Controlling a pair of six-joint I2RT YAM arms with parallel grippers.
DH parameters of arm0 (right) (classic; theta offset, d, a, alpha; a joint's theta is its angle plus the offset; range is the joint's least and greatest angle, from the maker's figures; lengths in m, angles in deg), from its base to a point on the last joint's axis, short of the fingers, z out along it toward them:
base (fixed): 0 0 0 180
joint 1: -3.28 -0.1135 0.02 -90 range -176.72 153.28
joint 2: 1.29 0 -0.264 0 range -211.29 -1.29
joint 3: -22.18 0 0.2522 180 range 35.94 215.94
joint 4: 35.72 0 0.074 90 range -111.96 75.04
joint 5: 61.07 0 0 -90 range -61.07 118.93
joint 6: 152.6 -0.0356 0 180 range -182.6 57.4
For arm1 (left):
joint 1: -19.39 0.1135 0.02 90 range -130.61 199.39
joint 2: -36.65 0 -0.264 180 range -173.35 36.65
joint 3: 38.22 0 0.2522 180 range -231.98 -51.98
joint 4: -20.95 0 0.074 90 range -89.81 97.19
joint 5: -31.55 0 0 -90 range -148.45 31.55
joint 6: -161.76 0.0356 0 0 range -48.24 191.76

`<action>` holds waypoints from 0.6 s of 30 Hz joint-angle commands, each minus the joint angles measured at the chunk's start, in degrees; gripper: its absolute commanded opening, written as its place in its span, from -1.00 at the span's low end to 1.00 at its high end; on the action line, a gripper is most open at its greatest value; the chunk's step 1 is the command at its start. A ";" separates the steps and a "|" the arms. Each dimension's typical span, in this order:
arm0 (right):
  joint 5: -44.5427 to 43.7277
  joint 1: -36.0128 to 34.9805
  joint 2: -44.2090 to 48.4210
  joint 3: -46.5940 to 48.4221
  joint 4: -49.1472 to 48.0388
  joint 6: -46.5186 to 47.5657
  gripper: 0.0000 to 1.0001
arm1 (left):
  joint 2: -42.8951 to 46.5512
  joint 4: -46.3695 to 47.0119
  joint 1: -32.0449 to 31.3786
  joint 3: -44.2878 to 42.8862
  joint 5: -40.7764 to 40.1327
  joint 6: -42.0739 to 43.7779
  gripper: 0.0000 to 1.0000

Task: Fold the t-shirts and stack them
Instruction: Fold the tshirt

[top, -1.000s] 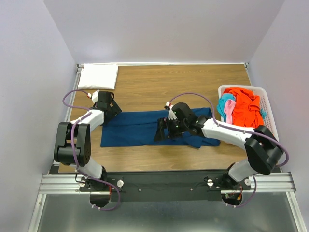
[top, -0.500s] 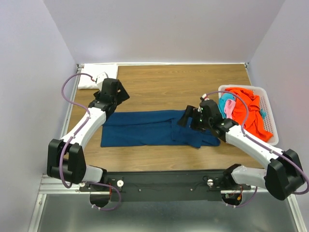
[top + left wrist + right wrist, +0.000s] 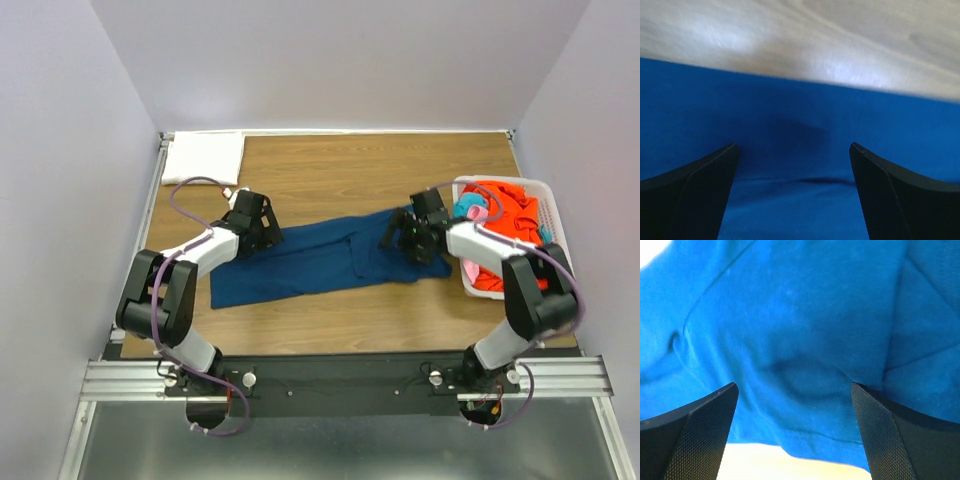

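Navy cloth, one pair of trousers (image 3: 310, 266), lies across the wooden table (image 3: 330, 170) in the overhead view, with the left gripper (image 3: 266, 232) and right gripper (image 3: 402, 236) at its two ends. One folded white t-shirt (image 3: 204, 157) lies in the far left corner, and one basket (image 3: 553, 228) holds orange cloth (image 3: 508, 222) and teal cloth (image 3: 463, 210).

Left wrist: the gripper (image 3: 792, 147) has its jaws spread wide and empty, low over the trousers (image 3: 790, 110) near their edge.

Right wrist: the gripper (image 3: 794, 386) is likewise wide apart and grasps nothing, with blue fabric (image 3: 805, 315) close beneath.
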State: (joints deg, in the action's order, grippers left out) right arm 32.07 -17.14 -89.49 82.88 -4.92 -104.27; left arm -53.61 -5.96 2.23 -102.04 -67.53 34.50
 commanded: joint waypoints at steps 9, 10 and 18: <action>5.47 4.16 -35.53 35.39 -1.75 18.18 1.00 | 1.84 1.99 -7.61 9.98 6.44 -2.73 0.97; 6.35 4.25 -39.64 40.72 -1.57 19.33 1.00 | 2.10 2.16 -8.66 10.42 6.88 -4.04 0.97; 11.28 4.25 -57.06 68.61 2.38 21.37 1.00 | 2.98 3.57 -17.98 12.80 7.68 -13.80 0.97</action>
State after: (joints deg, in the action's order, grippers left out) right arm 40.68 -12.82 -137.10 143.55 -8.96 -85.13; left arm -49.37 2.59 -12.29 -93.21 -64.95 28.97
